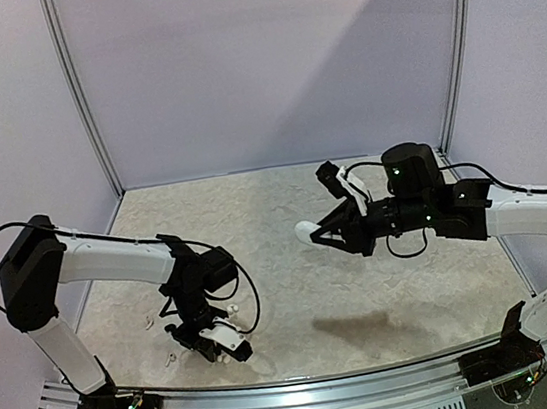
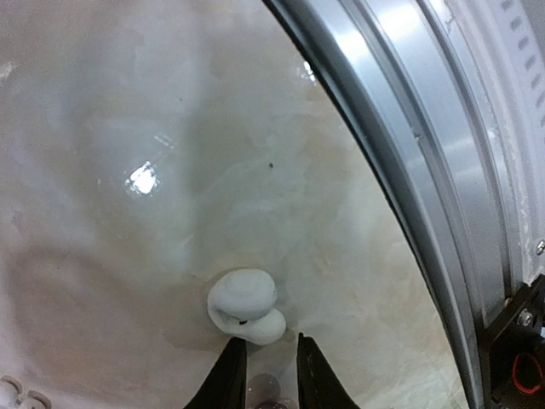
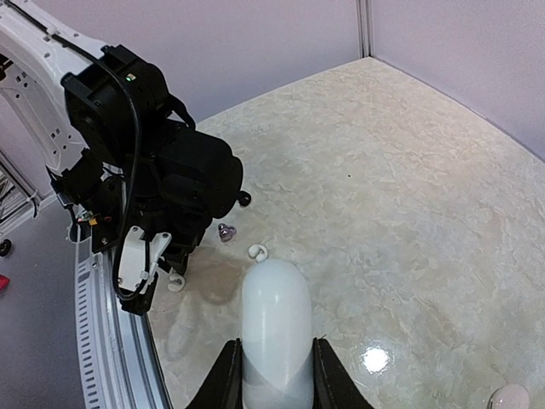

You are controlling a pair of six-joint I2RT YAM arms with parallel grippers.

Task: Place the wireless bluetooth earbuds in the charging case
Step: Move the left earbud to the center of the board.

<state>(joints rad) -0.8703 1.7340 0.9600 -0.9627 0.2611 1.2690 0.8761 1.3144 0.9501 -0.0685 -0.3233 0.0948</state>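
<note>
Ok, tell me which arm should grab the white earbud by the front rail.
Left. The left claw is down at the table, the small white pebble-shaped earbud right at its fingertips. The right claw is raised and shut on the rounded white plastic charging case, so it is not free.

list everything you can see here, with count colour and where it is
charging case: 1, white, held off the table in the right gripper
white earbuds: at least 2, white, on the table by the left arm; one lies just ahead of the left gripper's tips
lavender earbud: 1, lavender, on the table beside a white one
rounded thing: 1, pale, cut off by the frame edge, cannot tell what
table: 1, beige marbled
rail: 1, silver, along the table's near edge
left gripper: 1, black fingers, low over the table, a small dark, shiny thing between them
right gripper: 1, black fingers, clamped on the case
</note>
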